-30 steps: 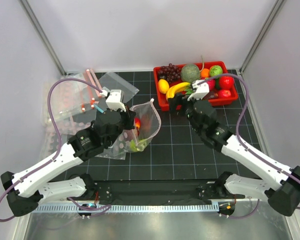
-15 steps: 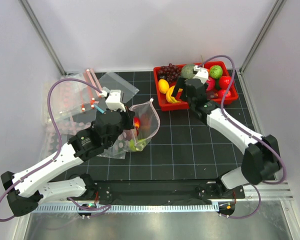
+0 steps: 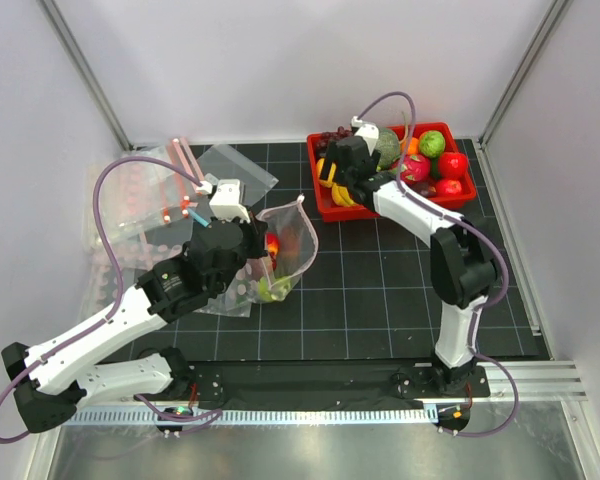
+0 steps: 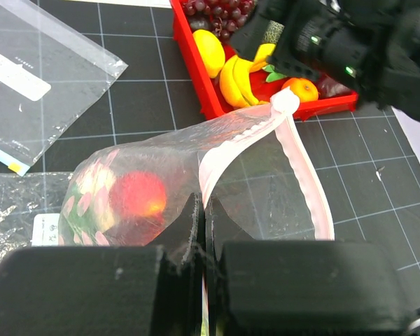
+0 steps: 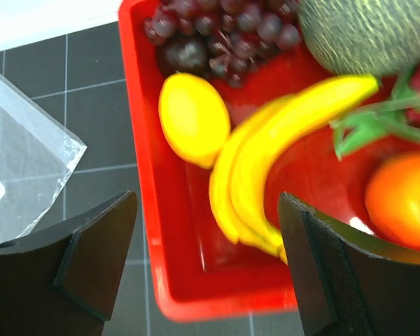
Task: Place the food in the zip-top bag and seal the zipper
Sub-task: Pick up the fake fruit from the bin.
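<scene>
My left gripper [image 3: 252,240] is shut on the rim of the zip-top bag [image 3: 292,250], pinching its pale zipper [image 4: 302,168] and holding the mouth open toward the tray. A red apple [image 4: 136,196] and a green piece [image 3: 273,290] lie inside the bag. My right gripper [image 5: 206,204] is open and empty, hovering over the left end of the red tray [image 5: 136,140]. The yellow lemon [image 5: 192,119] lies just ahead of its fingers, beside the banana [image 5: 266,161]. In the top view the right gripper [image 3: 335,178] hides much of the lemon. I cannot make out the celery.
The tray [image 3: 460,200] also holds purple grapes [image 5: 217,21], a netted green melon [image 3: 385,148], an orange [image 5: 402,199], a green fruit [image 3: 432,142] and red fruits [image 3: 450,165]. Spare clear bags [image 3: 130,205] lie at the left. White walls close the sides.
My right arm has come down and a little left, over the tray's left end above the lemon and banana. The left arm and the bag have not moved.
</scene>
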